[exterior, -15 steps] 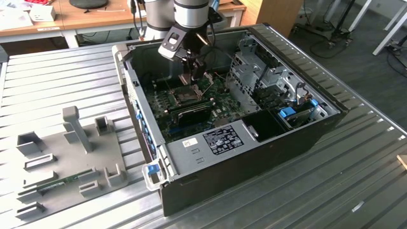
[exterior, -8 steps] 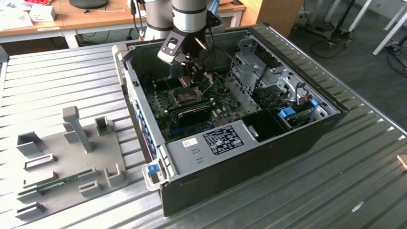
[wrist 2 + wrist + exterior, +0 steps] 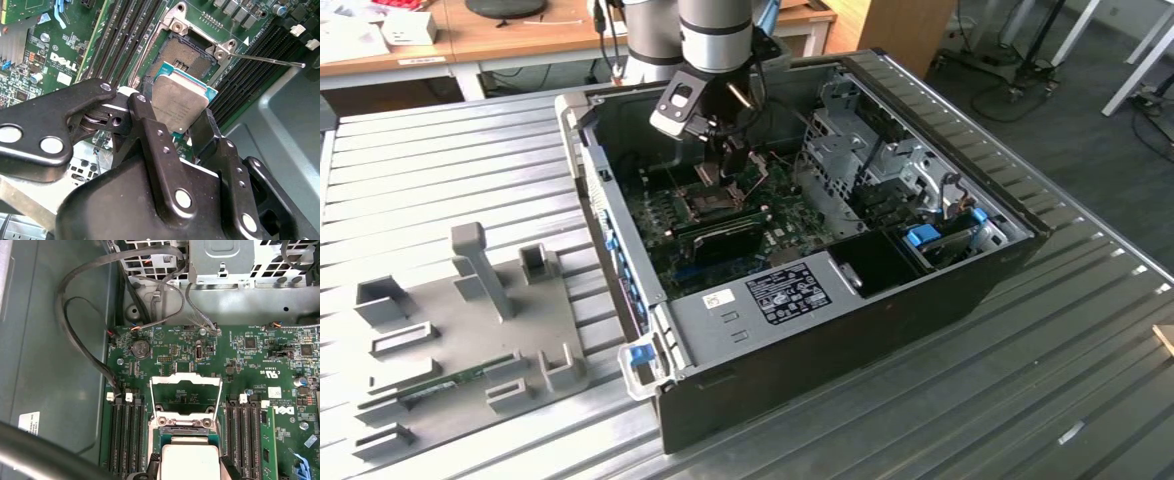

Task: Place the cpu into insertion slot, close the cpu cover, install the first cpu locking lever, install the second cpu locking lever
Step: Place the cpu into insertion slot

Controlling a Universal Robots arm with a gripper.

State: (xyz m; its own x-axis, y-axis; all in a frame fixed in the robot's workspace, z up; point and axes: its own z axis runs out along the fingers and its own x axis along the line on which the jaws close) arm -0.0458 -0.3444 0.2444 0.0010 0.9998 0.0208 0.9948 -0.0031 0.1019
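Black gripper (image 3: 175, 117) fingers (image 3: 152, 137) occupy the foreground of the second wrist view. They are about half open around the cpu (image 3: 181, 100), pinching it by two opposite edges. The cpu is tilted with its silver top towards the camera and is held over the near edge of the insertion slot (image 3: 186, 56). Contact with the slot cannot be determined. The slot's dark centre is exposed beyond the chip.

Computer case (image 3: 774, 395) lies open side up on the bench (image 3: 1014, 400). Its contents are as follows:
- a green circuit board (image 3: 670, 262) carrying the slot;
- a metal drive cage (image 3: 854, 150) to the exterior view's right of the slot;
- grey cables (image 3: 75, 320) looping beyond the slot.

The gripper reaches down into the case above the slot. Outside the case, well apart from the slot towards the exterior view's left, a grey fixture plate (image 3: 454, 345) holds one green memory stick (image 3: 447, 383).

The first wrist view records the cpu cover (image 3: 186, 380) swung open and standing up behind the slot, with the board visible through its window. Long black memory slots (image 3: 125, 435) flank the insertion slot on both sides. The second wrist view adds a thin metal lever (image 3: 270, 59) projecting away from the slot's corner, standing free of the frame.
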